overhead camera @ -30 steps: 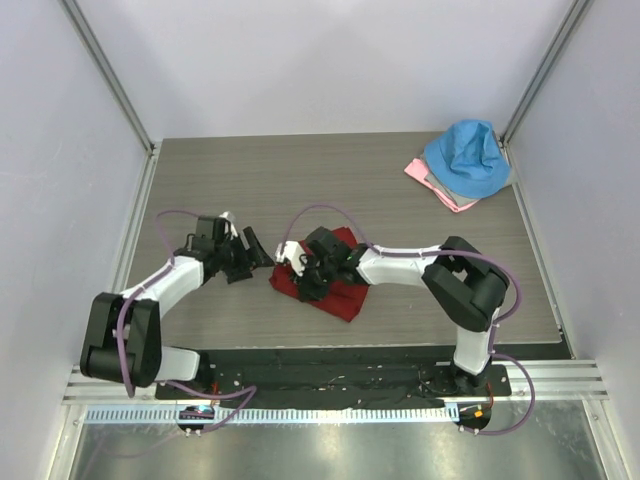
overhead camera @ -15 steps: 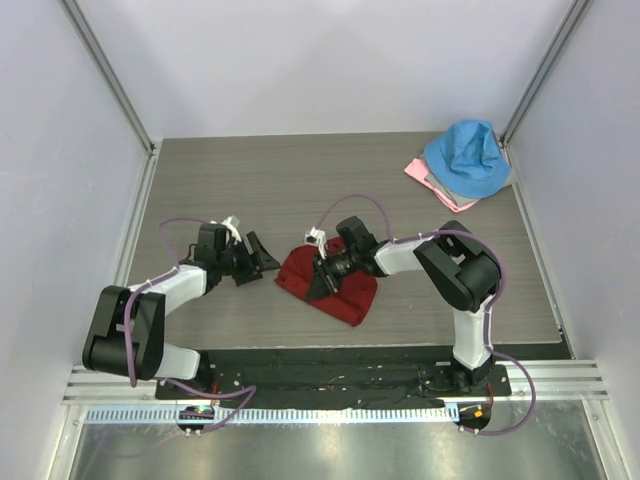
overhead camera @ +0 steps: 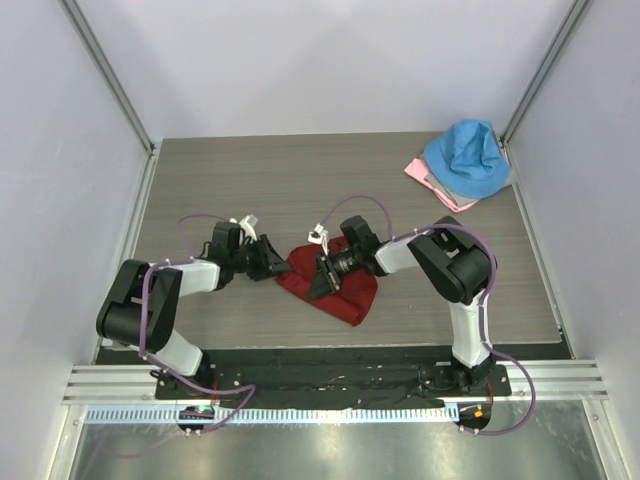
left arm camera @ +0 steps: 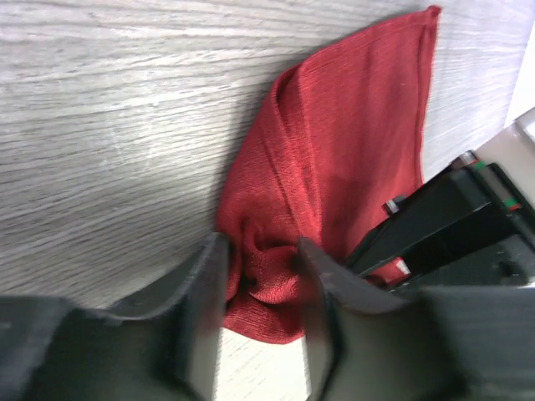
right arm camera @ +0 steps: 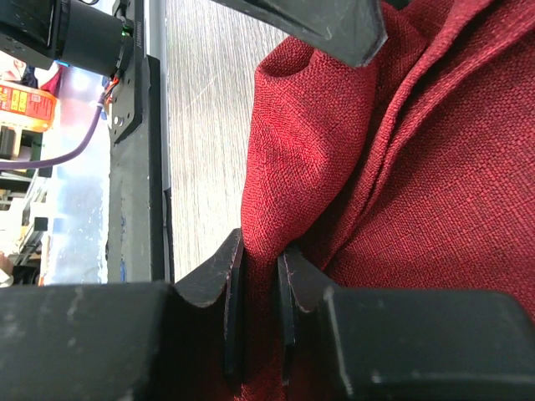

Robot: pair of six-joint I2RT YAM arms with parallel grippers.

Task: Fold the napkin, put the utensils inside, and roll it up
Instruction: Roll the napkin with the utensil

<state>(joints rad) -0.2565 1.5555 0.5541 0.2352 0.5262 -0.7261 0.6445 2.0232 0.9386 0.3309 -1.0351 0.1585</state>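
Closing on napkin (overhead camera: pixel 345 295), left hand (left arm camera: pixel 261 269), right hand (right arm camera: pixel 261 252) half-buried

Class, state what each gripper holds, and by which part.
The right gripper pinches a fold of the napkin; the left gripper is closing on its bunched edge.

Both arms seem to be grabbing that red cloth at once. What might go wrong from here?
1. The left end effector is closing on a bunched fold of the napkin and the right end effector pinches another. Pulling in different directions may yank it out of one grip.
2. They sit very close together in the overhead view, so they may bump.
3. The napkin is crumpled, not flat, so any fold may come out uneven.
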